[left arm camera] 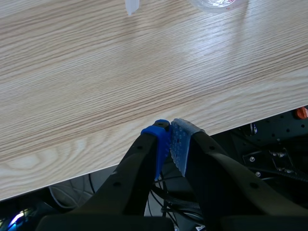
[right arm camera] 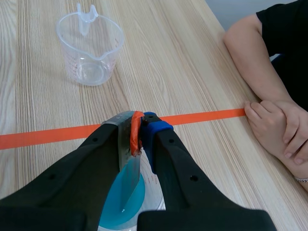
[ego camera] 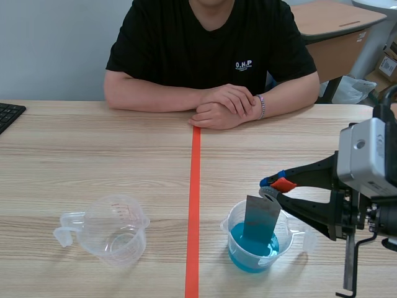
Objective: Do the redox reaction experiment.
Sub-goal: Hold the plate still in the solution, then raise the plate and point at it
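Fingers of the right gripper [ego camera: 271, 188] pinch the top edge of a metal sheet [ego camera: 260, 218] — held upright so its lower end soaks in the cup's [ego camera: 230, 218] blue liquid [ego camera: 247, 249], probably to react — while the left gripper [left arm camera: 169, 139], closed on nothing, sits away from that cup.

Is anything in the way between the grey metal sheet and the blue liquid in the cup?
Nothing visible. The right gripper has its jaws shut on the flat grey metal sheet, whose lower end reaches into the blue liquid in the clear plastic measuring cup.
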